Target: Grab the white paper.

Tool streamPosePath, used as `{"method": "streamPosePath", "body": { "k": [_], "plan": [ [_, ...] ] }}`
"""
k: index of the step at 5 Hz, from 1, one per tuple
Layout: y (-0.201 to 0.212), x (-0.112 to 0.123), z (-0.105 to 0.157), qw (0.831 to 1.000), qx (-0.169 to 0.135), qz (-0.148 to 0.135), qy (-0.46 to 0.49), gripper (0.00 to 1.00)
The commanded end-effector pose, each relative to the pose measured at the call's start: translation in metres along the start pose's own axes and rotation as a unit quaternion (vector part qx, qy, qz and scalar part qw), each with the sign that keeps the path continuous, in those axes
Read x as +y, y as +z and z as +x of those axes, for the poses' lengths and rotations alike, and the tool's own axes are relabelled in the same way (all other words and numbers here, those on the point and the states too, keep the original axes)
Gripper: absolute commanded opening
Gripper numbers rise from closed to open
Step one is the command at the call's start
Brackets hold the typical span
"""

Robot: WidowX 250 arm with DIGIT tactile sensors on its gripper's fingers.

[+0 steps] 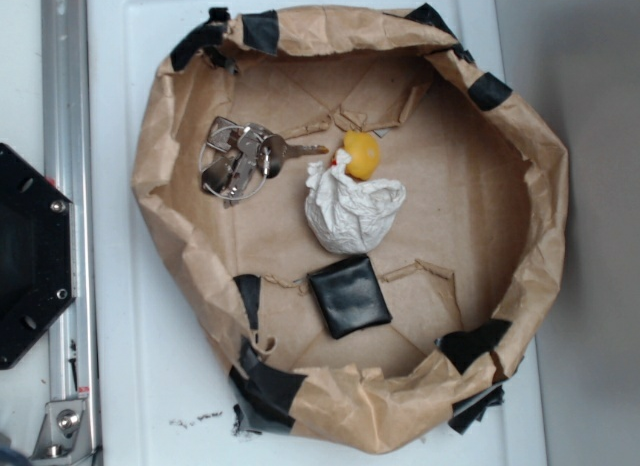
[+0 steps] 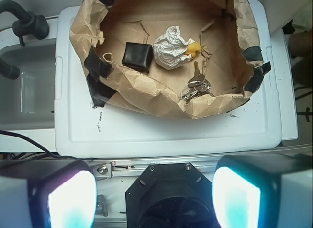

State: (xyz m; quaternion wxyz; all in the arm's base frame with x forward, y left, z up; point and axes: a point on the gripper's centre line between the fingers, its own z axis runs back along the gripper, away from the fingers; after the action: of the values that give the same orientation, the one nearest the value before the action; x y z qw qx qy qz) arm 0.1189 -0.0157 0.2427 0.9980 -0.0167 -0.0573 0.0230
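Note:
The white paper (image 1: 352, 212) is a wrinkly wad with a twisted top, lying in the middle of the brown paper wall's ring (image 1: 160, 176). In the wrist view the white paper (image 2: 170, 47) lies far ahead, inside the same ring (image 2: 146, 86). My gripper (image 2: 154, 198) shows only in the wrist view, at the bottom edge. Its two pale pads (image 2: 72, 201) stand wide apart with nothing between them. It hangs over the black robot base (image 2: 168, 196), well short of the wad. The exterior view does not show the gripper.
A small yellow ball (image 1: 361, 154) touches the wad's twisted top. A black square pouch (image 1: 348, 294) lies just beside the wad. A bunch of keys (image 1: 240, 158) rests left of it. The ring sits on a white lid (image 1: 120, 316); a metal rail (image 1: 68, 186) runs alongside.

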Motion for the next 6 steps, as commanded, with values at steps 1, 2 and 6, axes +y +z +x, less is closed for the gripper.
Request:
{"method": "streamPosePath", "body": {
  "k": [1,2,6],
  "plan": [
    [0.0,0.0,0.0,1.0,0.0,0.0,0.0,1.0],
    [-0.012,0.015,0.043,0.999,-0.016,-0.011,-0.05,1.0],
    [-0.167,0.041,0.142,0.97,-0.055,0.004,-0.237,1.0]
  ]
}}
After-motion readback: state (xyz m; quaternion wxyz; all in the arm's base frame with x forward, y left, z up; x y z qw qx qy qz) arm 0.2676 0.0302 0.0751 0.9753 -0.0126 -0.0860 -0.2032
